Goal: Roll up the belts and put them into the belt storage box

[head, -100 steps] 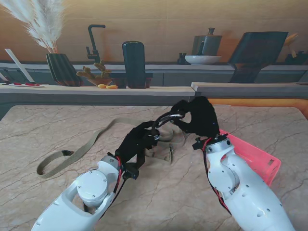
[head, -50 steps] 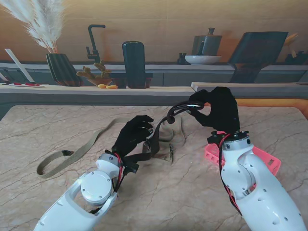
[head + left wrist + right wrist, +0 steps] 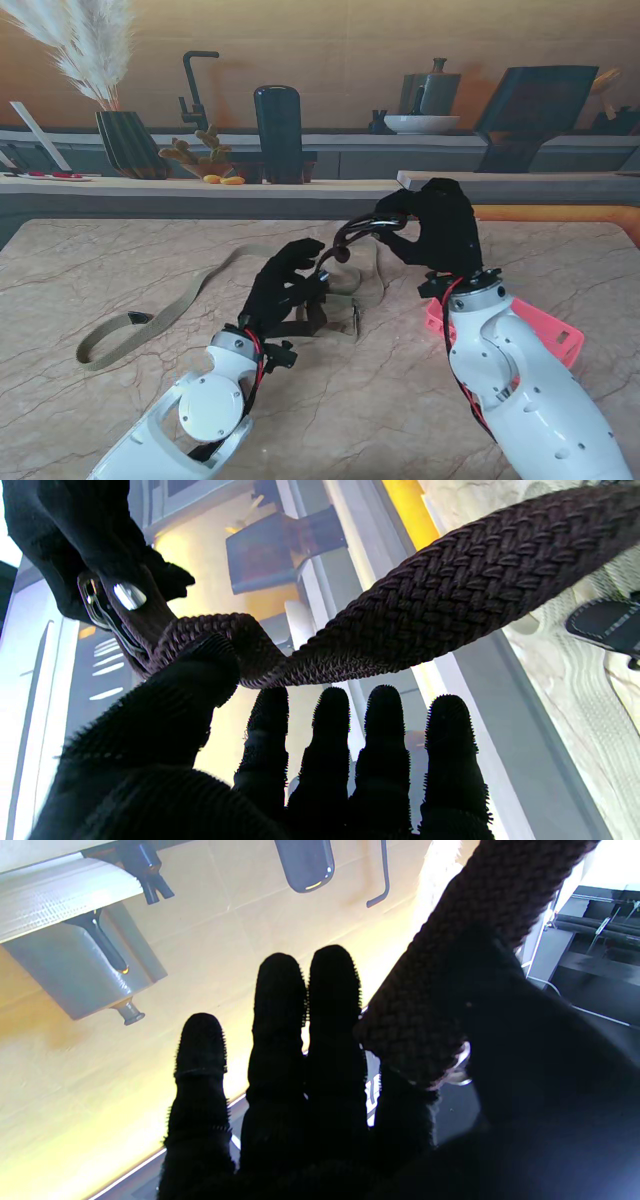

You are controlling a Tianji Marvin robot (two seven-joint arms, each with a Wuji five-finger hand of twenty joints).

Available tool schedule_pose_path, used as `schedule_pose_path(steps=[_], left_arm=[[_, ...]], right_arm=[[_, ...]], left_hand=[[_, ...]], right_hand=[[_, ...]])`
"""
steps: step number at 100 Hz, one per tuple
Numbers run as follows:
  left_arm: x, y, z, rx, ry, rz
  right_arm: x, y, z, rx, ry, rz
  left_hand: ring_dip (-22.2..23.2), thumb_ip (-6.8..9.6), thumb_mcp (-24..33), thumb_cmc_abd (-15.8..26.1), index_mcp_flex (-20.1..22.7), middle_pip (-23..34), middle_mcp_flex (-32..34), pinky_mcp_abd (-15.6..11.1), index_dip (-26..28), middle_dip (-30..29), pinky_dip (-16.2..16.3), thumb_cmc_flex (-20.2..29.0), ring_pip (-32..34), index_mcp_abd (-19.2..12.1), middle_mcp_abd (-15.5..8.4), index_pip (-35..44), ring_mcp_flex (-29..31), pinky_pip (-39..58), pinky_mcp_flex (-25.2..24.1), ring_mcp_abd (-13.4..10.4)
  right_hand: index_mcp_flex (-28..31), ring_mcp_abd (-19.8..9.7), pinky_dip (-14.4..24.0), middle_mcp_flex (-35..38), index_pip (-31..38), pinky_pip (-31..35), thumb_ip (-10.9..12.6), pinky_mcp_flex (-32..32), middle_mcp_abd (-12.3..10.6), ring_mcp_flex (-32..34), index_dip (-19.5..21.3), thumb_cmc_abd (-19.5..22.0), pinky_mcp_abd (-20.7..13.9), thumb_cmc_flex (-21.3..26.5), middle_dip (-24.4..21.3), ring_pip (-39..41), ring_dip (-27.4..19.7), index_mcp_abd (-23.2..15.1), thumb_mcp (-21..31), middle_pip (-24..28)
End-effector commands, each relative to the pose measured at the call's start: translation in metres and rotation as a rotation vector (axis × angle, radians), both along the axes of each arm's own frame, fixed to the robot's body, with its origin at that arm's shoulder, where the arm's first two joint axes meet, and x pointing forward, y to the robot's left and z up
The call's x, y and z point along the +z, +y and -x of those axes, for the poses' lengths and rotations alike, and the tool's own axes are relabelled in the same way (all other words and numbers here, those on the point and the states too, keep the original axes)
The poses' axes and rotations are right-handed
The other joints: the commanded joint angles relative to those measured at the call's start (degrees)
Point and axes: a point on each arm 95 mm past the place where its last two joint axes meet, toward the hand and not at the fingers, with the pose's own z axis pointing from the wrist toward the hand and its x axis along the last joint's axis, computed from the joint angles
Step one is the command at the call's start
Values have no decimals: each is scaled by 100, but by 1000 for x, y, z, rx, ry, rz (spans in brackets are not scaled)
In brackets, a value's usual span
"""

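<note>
Braided brown webbing is what both hands are working: the dark belt (image 3: 355, 232) hangs in the air between them, over the tan belt. Nearest me, the left hand (image 3: 285, 283) has its thumb pressed on the braid where it folds, the four fingers (image 3: 382, 740) spread and straight beneath it, so its hold looks light. Just beyond the tan belt's buckle, the right hand (image 3: 435, 228) pinches the dark belt's end between thumb and forefinger, its other fingers extended.

My worry is that the braid slides off the left thumb and the loop falls open, or sags onto the tan belt (image 3: 200, 290) and tangles with its buckle.

I count two belts, two hands and one pink box (image 3: 545, 335), which sits right of the tan belt, partly behind the right arm, nothing visibly in it
</note>
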Motion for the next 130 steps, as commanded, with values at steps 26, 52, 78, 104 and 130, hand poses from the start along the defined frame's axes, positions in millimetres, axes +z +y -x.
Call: schedule_pose_path(steps=[26, 52, 78, 104, 130], left_arm=[[-11, 3, 4, 56, 6, -132], [-11, 4, 3, 88, 7, -160], [-6, 1, -4, 49, 107, -52], [-2, -12, -6, -119, 271, 213], [-10, -22, -6, -210, 381, 350]], right_arm=[[-8, 16, -11, 10, 39, -9], [-8, 16, -12, 13, 49, -9], [-2, 18, -5, 39, 58, -80], [-4, 29, -1, 90, 102, -157], [-19, 45, -3, 120, 169, -219]], left_hand=[[576, 121, 411, -172, 288, 1236, 845, 310, 553, 936, 204, 195, 1279, 7, -108, 705, 822, 688, 447, 84], [442, -196, -88, 357, 1231, 309, 2586, 517, -18, 1652, 336, 2291, 1765, 31, 91, 1561, 1928, 1068, 1085, 364], [632, -79, -555, 843, 1051, 560, 2314, 392, 877, 2057, 245, 2894, 1865, -123, -37, 2111, 1850, 991, 1116, 210], [1025, -110, -955, 1450, 875, 971, 2257, 279, 1373, 2619, 387, 2992, 2067, -283, -68, 2074, 2014, 1101, 993, 80], [1347, -197, -1603, 1669, 410, 1247, 2399, 189, 690, 2595, 556, 2990, 2290, -110, -191, 1150, 2419, 1124, 1154, -45]], right_hand=[[337, -92, -123, 52, 888, 162, 421, -131, 169, -179, 252, 481, 14, 598, -22, 133, -45, -354, 387, 161], [324, -98, -141, 44, 885, 165, 435, -148, 150, -192, 250, 490, 12, 585, -37, 135, -52, -375, 382, 176], [307, -133, -154, 40, 885, 168, 446, -145, 116, -184, 261, 504, -21, 564, -43, 132, -57, -422, 355, 188], [288, -151, -163, 34, 883, 160, 433, -143, 80, -186, 268, 543, -51, 542, -47, 113, -63, -462, 337, 176], [253, -158, -170, 17, 888, 139, 434, -152, 69, -200, 278, 573, -55, 547, -41, 102, -63, -475, 311, 168]])
